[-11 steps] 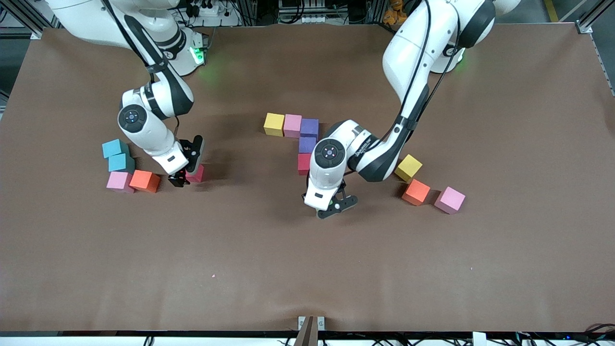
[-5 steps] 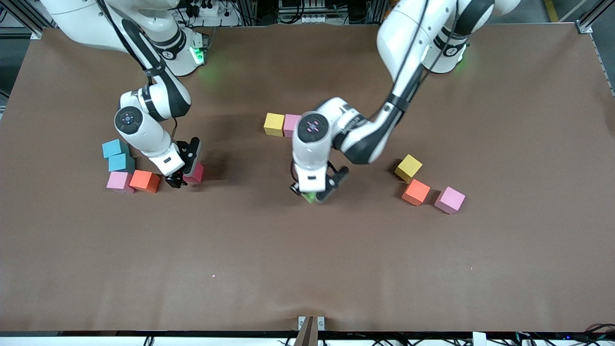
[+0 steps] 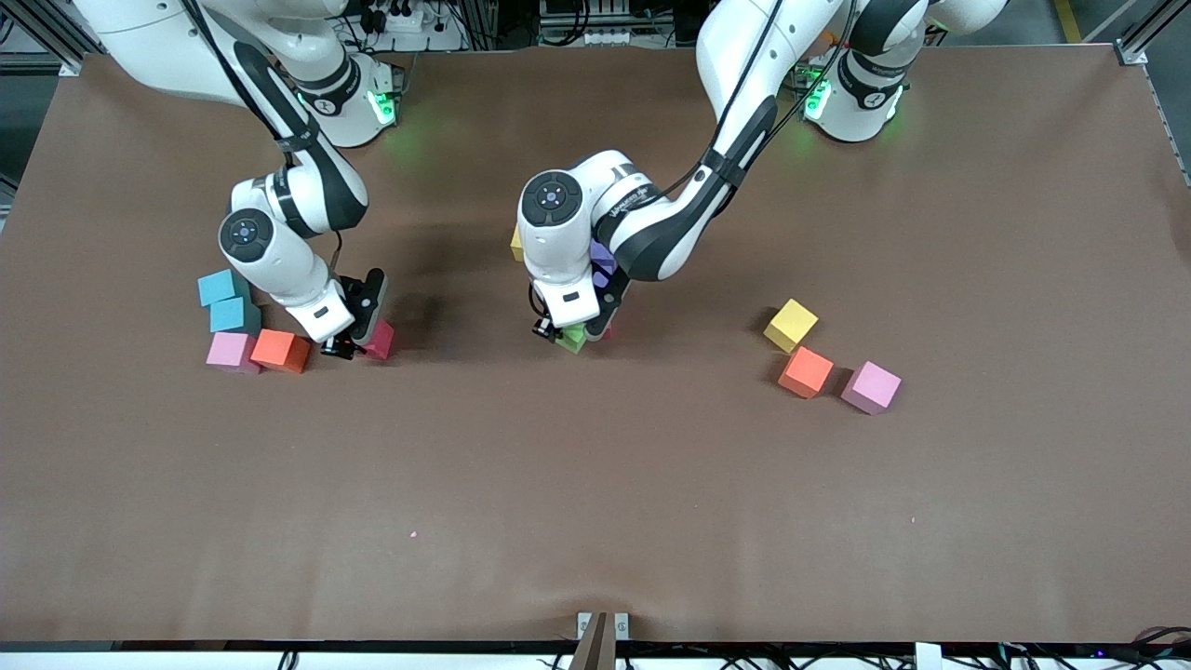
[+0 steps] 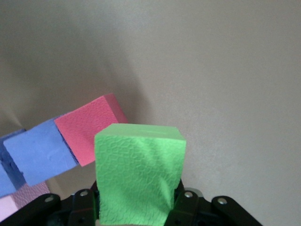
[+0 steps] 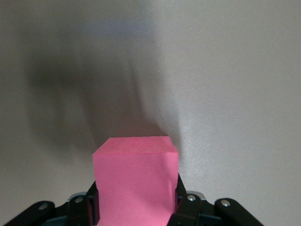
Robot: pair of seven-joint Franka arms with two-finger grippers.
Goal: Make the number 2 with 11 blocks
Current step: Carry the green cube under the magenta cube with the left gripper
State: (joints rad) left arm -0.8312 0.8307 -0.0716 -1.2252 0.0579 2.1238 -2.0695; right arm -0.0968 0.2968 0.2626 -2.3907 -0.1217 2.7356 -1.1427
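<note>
My left gripper (image 3: 569, 332) is shut on the green block (image 3: 573, 339), low over the table at the camera-side end of the block column. In the left wrist view the green block (image 4: 139, 174) hangs beside a red block (image 4: 89, 134), which adjoins a purple block (image 4: 40, 157). The left arm hides most of the number 2; only a yellow edge (image 3: 515, 244) and a bit of purple (image 3: 603, 257) show. My right gripper (image 3: 363, 337) is closing on a second red block (image 5: 136, 181), which rests on the table toward the right arm's end.
A yellow block (image 3: 791, 325), an orange block (image 3: 806, 371) and a pink block (image 3: 871, 387) lie loose toward the left arm's end. Beside my right gripper sit two cyan cubes (image 3: 221, 287), a pink block (image 3: 231, 352) and an orange block (image 3: 279, 351).
My left gripper has carried the green block away from the front camera to the red end of the column. My right gripper has begun to close on the red block.
</note>
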